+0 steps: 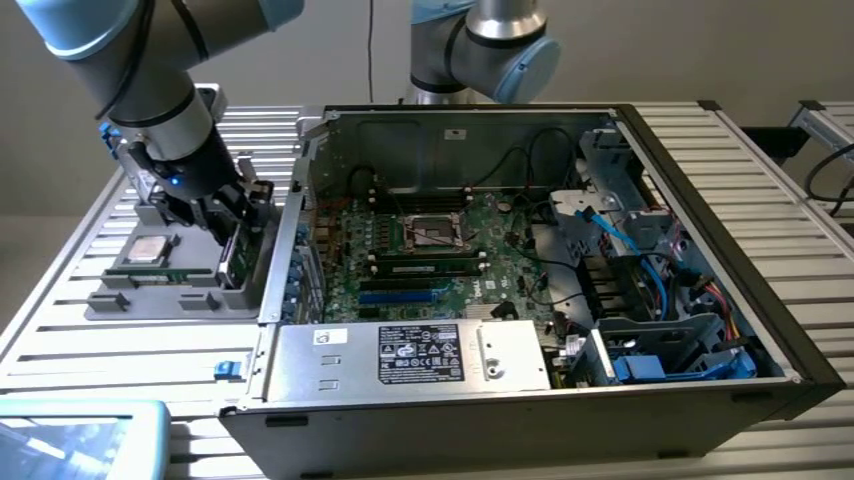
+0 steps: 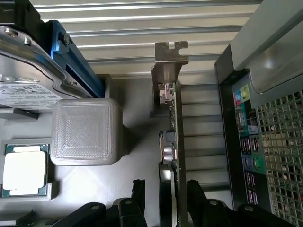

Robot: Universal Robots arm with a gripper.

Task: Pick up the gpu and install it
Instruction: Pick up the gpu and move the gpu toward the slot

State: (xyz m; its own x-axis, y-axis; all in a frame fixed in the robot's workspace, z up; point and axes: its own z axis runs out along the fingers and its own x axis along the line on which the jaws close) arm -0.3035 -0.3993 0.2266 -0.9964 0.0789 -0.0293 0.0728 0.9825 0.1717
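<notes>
The tool point(image 1: 227, 222) hangs over the grey tray point(image 1: 127, 298) on the worktop point(image 1: 94, 345). In the exterior view it is at nine o'clock of the open case point(image 1: 534, 385). Its jaws stand open, with one finger point(image 2: 138, 195) on each side of the gpu point(image 2: 173, 142), not closed on it. The gpu stands on edge in a tray slot, its metal bracket point(image 2: 168, 64) at the end far from the fingers. In the exterior view a CPU point(image 1: 144, 250) lies in the tray at the gpu's nine o'clock. A drive point(image 2: 23, 80) sits beside a grey block point(image 2: 85, 131).
</notes>
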